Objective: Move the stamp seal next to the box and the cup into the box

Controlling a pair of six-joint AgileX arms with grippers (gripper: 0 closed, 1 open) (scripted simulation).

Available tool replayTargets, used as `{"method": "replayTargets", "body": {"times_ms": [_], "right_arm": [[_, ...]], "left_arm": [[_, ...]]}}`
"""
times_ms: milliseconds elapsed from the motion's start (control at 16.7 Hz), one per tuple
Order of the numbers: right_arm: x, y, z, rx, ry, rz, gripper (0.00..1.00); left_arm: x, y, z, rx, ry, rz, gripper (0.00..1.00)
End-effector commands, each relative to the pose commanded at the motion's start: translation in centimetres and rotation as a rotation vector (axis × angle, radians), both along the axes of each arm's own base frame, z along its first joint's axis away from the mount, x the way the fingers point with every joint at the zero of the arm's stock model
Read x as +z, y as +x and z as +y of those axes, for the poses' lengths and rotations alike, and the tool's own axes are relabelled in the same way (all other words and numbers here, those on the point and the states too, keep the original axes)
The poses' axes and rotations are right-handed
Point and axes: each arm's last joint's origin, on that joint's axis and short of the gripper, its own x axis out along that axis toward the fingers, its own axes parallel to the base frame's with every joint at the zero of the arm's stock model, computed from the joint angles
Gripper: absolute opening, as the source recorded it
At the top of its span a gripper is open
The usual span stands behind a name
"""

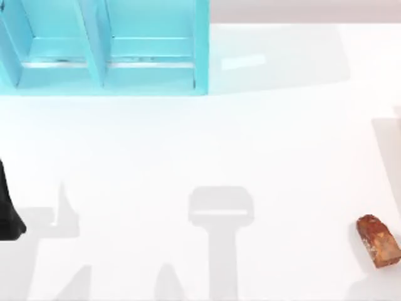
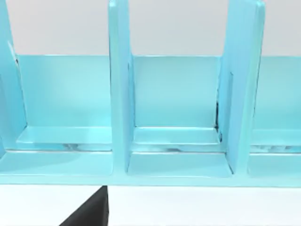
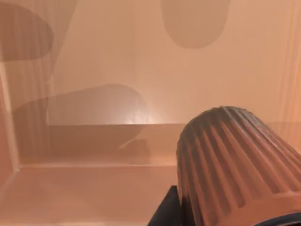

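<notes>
1. The white desk (image 1: 188, 163) carries a turquoise shelf (image 1: 106, 56) at its far left.
2. The stamp seal (image 1: 378, 241) lies flat near the right edge, its long axis diagonal and its tapered top pointing far-left.
3. The right tool's state cannot be told; the ribbed cup (image 3: 235, 165) sits just before it, inside the orange-walled box (image 3: 94, 94).
4. The left arm (image 1: 9, 207) sits at the left edge.

Rendered simulation bench, not a lived-in room; plain white counter (image 1: 207, 163) with flat, textureless surface and crisp cast shadows; glossy turquoise partitioned rack (image 1: 106, 50) with upright dividers along the far edge, uniform in colour; small mottled reddish-brown stamp block (image 1: 378, 241) lies alone near the right edge; pale blank backdrop behind the rack; no household clutter.
</notes>
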Motion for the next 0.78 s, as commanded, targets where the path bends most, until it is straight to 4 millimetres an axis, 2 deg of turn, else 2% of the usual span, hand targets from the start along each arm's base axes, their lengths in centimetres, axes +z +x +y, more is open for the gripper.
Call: {"method": "replayTargets", "body": {"times_ms": [240, 360, 540, 780], "right_arm": [[1.0, 1.1, -1.3, 0.005, -0.046, -0.147, 0.00], [0.7, 1.9, -1.7, 0.017, -0.069, -0.221, 0.00], [-1.7, 2.3, -1.3, 0.028, -0.060, -0.219, 0.00], [-5.7, 0.6, -0.3, 0.009, -0.013, -0.049, 0.00]], "left_arm": [[0.0, 0.0, 0.0, 0.000, 0.000, 0.000, 1.00], [0.0, 0.0, 0.0, 0.000, 0.000, 0.000, 1.00], [0.0, 0.0, 0.0, 0.000, 0.000, 0.000, 1.00], [0.0, 0.0, 0.0, 0.000, 0.000, 0.000, 1.00]]}}
